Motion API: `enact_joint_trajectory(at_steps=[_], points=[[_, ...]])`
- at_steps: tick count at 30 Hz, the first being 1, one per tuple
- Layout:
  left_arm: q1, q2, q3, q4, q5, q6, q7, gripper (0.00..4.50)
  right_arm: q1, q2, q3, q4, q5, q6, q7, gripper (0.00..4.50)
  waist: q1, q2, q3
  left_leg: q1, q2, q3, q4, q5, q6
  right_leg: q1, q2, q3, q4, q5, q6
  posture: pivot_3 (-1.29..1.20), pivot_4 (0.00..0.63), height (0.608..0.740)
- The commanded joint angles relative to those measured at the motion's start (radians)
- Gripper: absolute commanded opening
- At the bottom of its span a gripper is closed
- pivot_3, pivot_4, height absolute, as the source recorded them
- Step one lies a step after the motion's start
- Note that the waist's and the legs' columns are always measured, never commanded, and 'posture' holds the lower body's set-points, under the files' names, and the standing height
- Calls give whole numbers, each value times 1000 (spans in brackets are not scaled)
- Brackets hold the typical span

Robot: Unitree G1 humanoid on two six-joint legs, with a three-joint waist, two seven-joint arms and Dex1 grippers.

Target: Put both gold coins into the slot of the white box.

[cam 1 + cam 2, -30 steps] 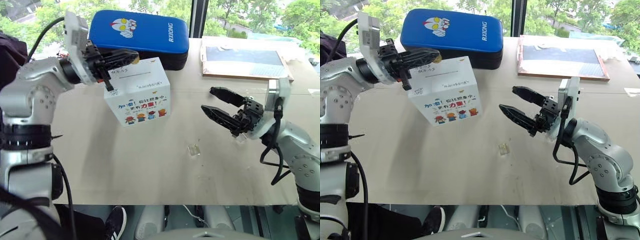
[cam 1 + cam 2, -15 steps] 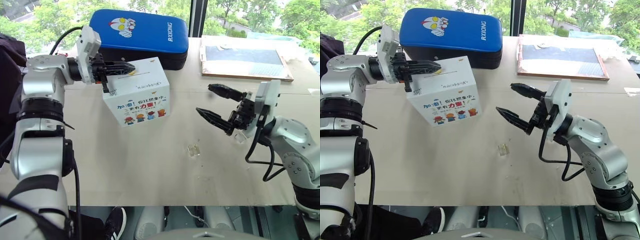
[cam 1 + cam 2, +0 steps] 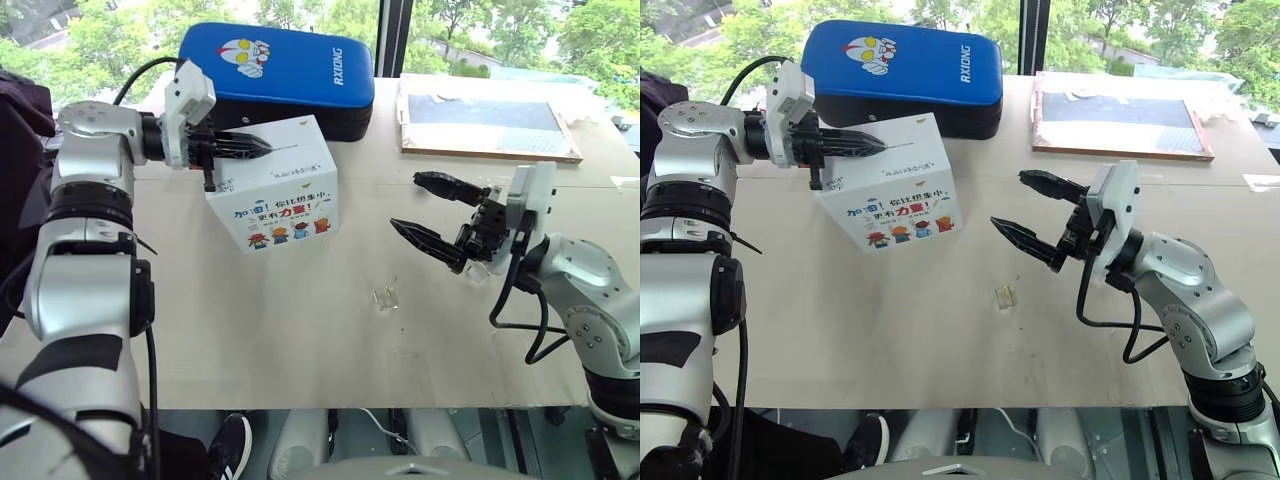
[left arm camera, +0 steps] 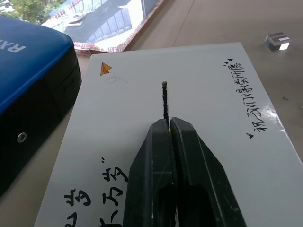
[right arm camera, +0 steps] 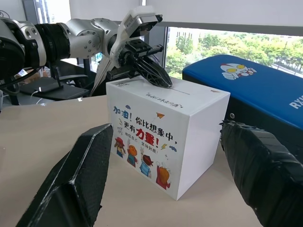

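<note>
- Head views: the white box stands on the tabletop toward its far left, just in front of a blue cushion at the far edge. The left pincer lies nearly level over the box's top, fingers pressed together. The right pincer hangs above the tabletop right of the box, well apart from it, fingers spread and empty. A small clear holder lies near the tabletop's middle.
- Left wrist view: the closed fingertips sit at the near end of the slot, a dark slit across the box's top among handwriting. A thin gold sliver shows between the tips, probably a coin pinched on edge, though too little shows to be sure.
- Right wrist view: the box faces this pincer, with the left pincer resting on its top.
- Judged step: dropping a coin in. Next, part the fingers.
</note>
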Motion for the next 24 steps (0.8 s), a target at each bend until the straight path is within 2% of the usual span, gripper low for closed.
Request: enact_joint_trajectory(at_steps=[1, 7, 8, 9, 11, 13, 17, 18, 21, 24], points=[[9, -1, -3, 48, 38, 0, -35, 0, -10, 3, -20, -52, 15, 0, -9, 3870, -4, 0, 0, 0, 0, 0, 0, 0, 0, 0, 0, 0, 0, 0, 0, 0, 150, 740], [-5, -16, 6, 97, 84, -53, 31, 0, -2, 3, -26, -63, 20, 8, -18, 3870, -12, 0, 0, 1, 0, 0, 2, 0, 0, 0, 0, 0, 3, 0, 0, 0, 150, 740], [-8, -21, 12, 100, 82, -57, 31, 551, 0, 1, -28, -62, 20, 9, -17, 3910, -12, 0, 0, 1, 0, -1, 3, 0, 0, 0, 0, 0, 5, 0, 0, 0, 150, 740], [-10, -26, 23, 102, 78, -68, 47, 796, 2, -1, -29, -62, 20, 10, -16, 3910, -12, 0, 0, 1, 0, -1, 5, 0, 0, 0, 0, 0, 6, 0, 0, 0, 150, 740], [-23, -39, 60, 108, 58, -88, 110, 1701, 7, -11, -26, -57, 17, 20, -12, 3910, -12, 0, 0, 1, 0, -1, 6, 0, 0, 1, 0, 0, 7, 0, 0, 0, 150, 740], [-40, -44, 104, 105, 21, -86, 107, 2632, 20, -25, -19, -56, 19, 37, -1, 3910, -11, 0, 0, 1, 0, -1, 7, 0, 0, 1, -1, 0, 6, 0, 0, 0, 150, 740], [-92, -39, 190, 30, -88, 23, -13, 2632, 83, -69, 14, -71, -7, 67, 28, 3910, -12, -3, 1, -1, 0, -1, 8, 0, 0, 1, -1, -1, 6, 0, 0, 0, 150, 740], [-84, -34, 184, -40, -140, 74, -39, 2632, 102, -81, 26, -72, -21, 64, 41, 3910, -12, -3, 2, -1, 0, -1, 8, 0, 0, 1, -1, -1, 6, 0, 0, 0, 150, 740], [46, 19, 129, -477, -402, 359, -57, 2632, 151, -103, 78, -66, -83, 51, 58, 3910, -18, -4, 2, -3, 0, -2, 8, 0, 0, 0, -1, -1, 5, 0, 0, 0, 150, 740], [211, 62, 124, -829, -508, 553, -53, 2632, 181, -103, 118, -63, -123, 48, 63, 3910, -26, -2, 2, -1, 0, -1, 7, 0, -1, 0, -3, 3, 5, -1, 2, 0, 150, 740]])
